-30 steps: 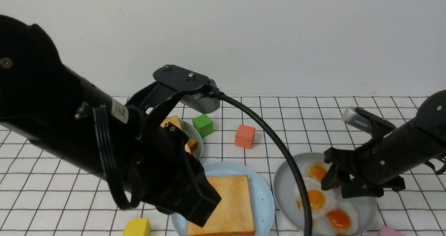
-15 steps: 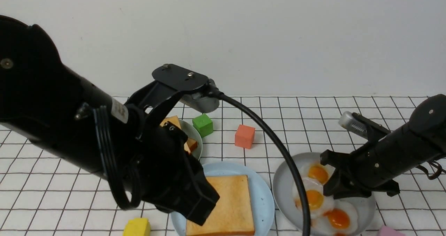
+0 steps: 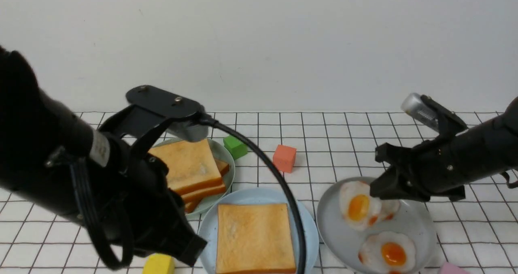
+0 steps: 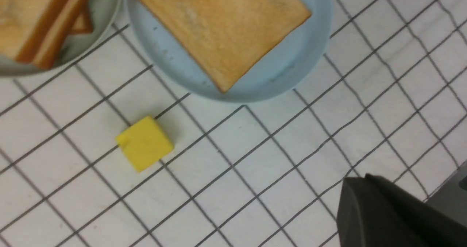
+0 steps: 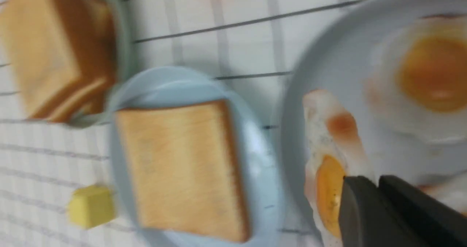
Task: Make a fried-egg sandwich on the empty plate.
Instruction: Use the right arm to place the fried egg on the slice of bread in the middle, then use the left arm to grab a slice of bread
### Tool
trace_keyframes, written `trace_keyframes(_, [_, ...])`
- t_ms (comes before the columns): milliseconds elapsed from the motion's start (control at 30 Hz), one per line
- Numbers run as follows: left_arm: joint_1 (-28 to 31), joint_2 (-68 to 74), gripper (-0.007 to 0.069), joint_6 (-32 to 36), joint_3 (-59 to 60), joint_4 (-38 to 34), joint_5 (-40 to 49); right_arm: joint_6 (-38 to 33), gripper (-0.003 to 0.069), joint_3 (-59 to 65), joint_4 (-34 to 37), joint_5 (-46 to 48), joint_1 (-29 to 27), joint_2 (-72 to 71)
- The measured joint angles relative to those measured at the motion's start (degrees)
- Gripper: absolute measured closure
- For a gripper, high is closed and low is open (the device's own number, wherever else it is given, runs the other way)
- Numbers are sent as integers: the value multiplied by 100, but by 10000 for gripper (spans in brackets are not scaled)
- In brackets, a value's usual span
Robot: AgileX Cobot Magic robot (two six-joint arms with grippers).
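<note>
One golden toast slice [image 3: 255, 237] lies flat on the pale blue empty plate [image 3: 308, 225], also seen in the left wrist view as the toast slice [image 4: 222, 31] on the plate [image 4: 292, 64]. My right gripper [image 3: 377, 189] is shut on the rim of a fried egg [image 3: 358, 207], which hangs tilted over the grey plate [image 3: 417, 225]. In the right wrist view the gripper [image 5: 365, 181] pinches that egg [image 5: 328, 188] at its edge. A second egg [image 3: 386, 251] lies flat on the grey plate. My left gripper [image 3: 197, 246] is shut and holds nothing, left of the blue plate.
A pile of toast slices [image 3: 190, 166] sits on a grey-green plate [image 3: 226, 154] behind the blue plate. Foam cubes lie on the checked cloth: green [image 3: 235, 145], orange-red [image 3: 284, 158], yellow [image 3: 158, 264], pink [image 3: 451, 269]. The left arm's cable [image 3: 279, 185] arcs over the blue plate.
My right gripper shut on an egg and lifted it off the grey plate. The left arm drew back to the left, uncovering the toast pile.
</note>
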Motion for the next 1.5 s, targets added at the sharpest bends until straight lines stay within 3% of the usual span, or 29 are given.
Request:
trace_keyframes(233, [0,-549,638,-547,728,366,-247,-1682,606,6,2121,88,972,252])
trace_keyframes(433, [0,-656,638,-769,921,455,-620,-3189,606,6,3717,-56,1432,920])
trace_keyframes(567, [0,-656,638,-847,945,491,-748,-3701,563,6,4085,-275,1491,1269])
trace_keyframes(667, [0,-656,638,-858,945,491,-748,-3738,456,6,4018,-363,1491,1362])
trace_keyframes(900, [0,-656,637,-858,945,497,-753,-3761,149,10,3141,-287,1441,1151])
trace_keyframes(1033, [0,-656,637,-858,947,503,-766,-3400,45,-41,2311,-199,1194,543])
trace_keyframes(1133, [0,-656,636,-858,947,503,-809,-2851,36,-210,1648,-101,1020,184])
trace_keyframes(1267, [0,-625,634,-858,947,503,-1354,-1523,84,-886,-159,414,874,-525])
trace_keyframes(1333, [0,-578,634,-858,947,503,-1641,-1175,102,-1073,-532,638,899,-690])
trace_keyframes(1467, [75,1,630,-1118,926,503,-2781,11,186,-1398,-1962,1301,1297,-1253])
trace_keyframes(1500, [108,73,630,-1138,918,494,-2798,11,188,-1398,-2016,1316,1323,-1274])
